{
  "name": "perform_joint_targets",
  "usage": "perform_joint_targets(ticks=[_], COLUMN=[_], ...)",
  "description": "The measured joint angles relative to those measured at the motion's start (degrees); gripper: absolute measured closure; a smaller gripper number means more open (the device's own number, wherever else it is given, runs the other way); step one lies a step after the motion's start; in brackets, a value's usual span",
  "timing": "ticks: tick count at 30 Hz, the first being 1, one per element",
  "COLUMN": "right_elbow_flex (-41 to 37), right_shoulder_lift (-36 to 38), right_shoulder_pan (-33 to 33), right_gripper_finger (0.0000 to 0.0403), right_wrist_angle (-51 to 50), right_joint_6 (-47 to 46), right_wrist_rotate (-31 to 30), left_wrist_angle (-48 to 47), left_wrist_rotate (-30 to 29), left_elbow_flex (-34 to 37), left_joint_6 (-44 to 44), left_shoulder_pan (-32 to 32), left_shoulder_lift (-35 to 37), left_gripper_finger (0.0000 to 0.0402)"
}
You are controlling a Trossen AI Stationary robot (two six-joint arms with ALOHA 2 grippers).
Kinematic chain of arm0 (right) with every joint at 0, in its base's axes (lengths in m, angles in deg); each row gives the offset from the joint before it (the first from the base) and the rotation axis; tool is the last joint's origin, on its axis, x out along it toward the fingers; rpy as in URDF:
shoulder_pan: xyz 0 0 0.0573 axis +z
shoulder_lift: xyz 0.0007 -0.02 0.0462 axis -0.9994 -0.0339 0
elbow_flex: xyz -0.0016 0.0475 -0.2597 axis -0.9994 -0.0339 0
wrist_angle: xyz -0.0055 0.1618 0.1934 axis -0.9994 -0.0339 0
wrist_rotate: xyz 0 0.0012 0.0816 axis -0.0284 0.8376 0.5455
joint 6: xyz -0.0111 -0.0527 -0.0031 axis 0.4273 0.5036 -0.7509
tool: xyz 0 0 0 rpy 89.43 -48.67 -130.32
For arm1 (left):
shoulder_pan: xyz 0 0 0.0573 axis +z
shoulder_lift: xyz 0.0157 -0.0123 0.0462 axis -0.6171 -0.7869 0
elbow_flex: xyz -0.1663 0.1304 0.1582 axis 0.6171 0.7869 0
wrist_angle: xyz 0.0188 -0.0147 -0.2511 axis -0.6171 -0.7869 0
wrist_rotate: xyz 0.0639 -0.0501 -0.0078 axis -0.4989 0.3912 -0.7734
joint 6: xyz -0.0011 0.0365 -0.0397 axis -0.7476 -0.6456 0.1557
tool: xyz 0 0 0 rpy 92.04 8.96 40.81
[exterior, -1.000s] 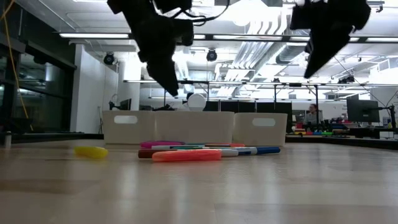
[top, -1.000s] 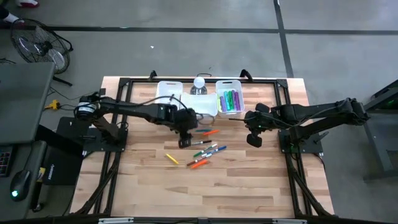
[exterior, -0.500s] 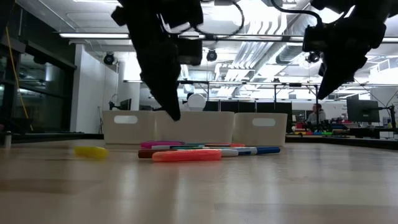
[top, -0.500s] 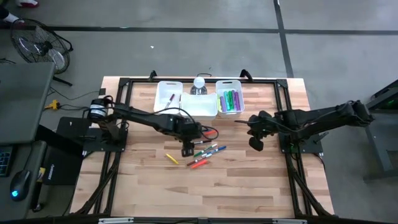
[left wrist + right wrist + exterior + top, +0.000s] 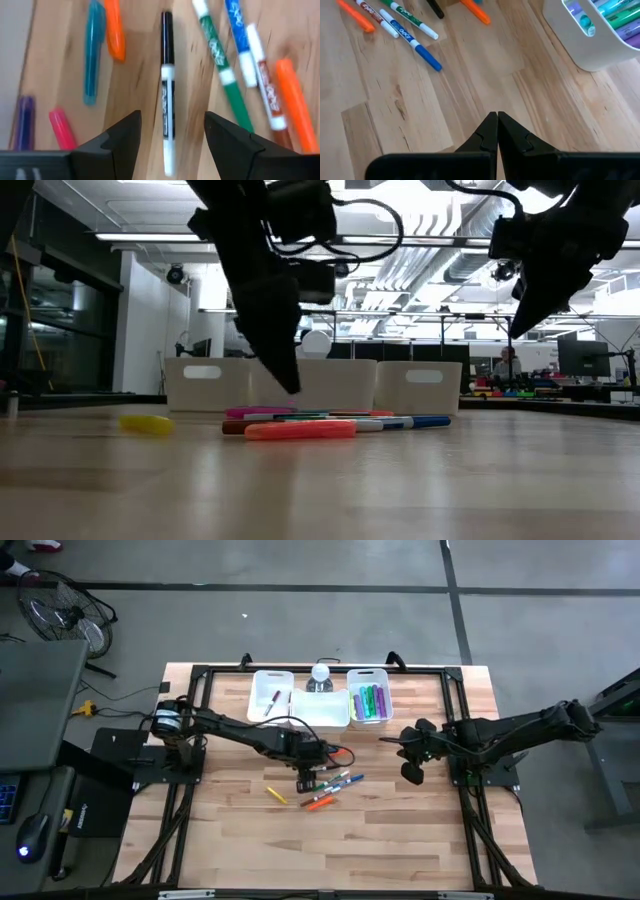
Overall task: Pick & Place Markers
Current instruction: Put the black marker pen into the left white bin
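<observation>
Several markers point(image 5: 330, 785) lie loose on the wooden table, and a yellow one point(image 5: 277, 796) lies apart to their left. My left gripper point(image 5: 305, 783) hangs open just above them, pointing steeply down. In the left wrist view its fingers point(image 5: 172, 145) stand on either side of a black marker with a white barrel point(image 5: 167, 95) without touching it. A green marker point(image 5: 220, 65), a blue one point(image 5: 239, 40) and orange ones point(image 5: 295, 100) lie beside it. My right gripper point(image 5: 410, 772) is shut point(image 5: 497, 130) and empty, above bare wood to the right of the markers.
Three white bins stand in a row at the far edge. The left one point(image 5: 272, 697) holds a single marker and the right one point(image 5: 368, 700) holds green and purple markers. A white round thing point(image 5: 320, 675) stands behind the middle bin. Bare wood lies toward the near edge.
My left gripper has come down and toward the near edge, over the loose markers, and has stayed open. My right gripper has sunk a little and stayed shut. The markers have not moved.
</observation>
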State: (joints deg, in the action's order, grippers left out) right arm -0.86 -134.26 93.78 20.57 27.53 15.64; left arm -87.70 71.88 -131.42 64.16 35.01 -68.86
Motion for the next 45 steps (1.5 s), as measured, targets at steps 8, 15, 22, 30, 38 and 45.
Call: perform_joint_targets(ticks=[8,15,22,30,38,45], right_elbow_flex=[0.0,0.0,0.0,0.0,0.0,0.0], right_shoulder_lift=[0.0,0.0,0.0,0.0,0.0,0.0], right_shoulder_pan=[0.8,0.8,0.8,0.8,0.8,0.8], right_gripper_finger=[0.0402,0.0403,0.0403,0.0403,0.0403,0.0403], right_wrist_angle=[0.4,0.4,0.4,0.6,0.6,0.6], right_joint_6=[-0.4,-0.5,-1.1,-2.0,-2.0,-2.0], right_wrist_rotate=[-0.7,-0.6,0.0,0.0,0.0,0.0], left_wrist_angle=[0.9,1.9,2.5,1.7,1.2,1.1], left_wrist_rotate=[-1.0,-5.2,-4.1,-2.1,-0.1,0.7], left_elbow_flex=[0.1,0.0,-0.1,-0.1,0.0,0.0], left_joint_6=[-0.3,-1.8,-5.8,-3.0,-2.4,-2.3], left_shoulder_pan=[0.0,-0.1,-1.1,-1.7,-1.7,-1.8], left_shoulder_lift=[-3.0,-5.0,-6.9,-8.2,-8.3,-8.3], left_gripper_finger=[0.0193,0.0193,0.0193,0.0204,0.0278,0.0331])
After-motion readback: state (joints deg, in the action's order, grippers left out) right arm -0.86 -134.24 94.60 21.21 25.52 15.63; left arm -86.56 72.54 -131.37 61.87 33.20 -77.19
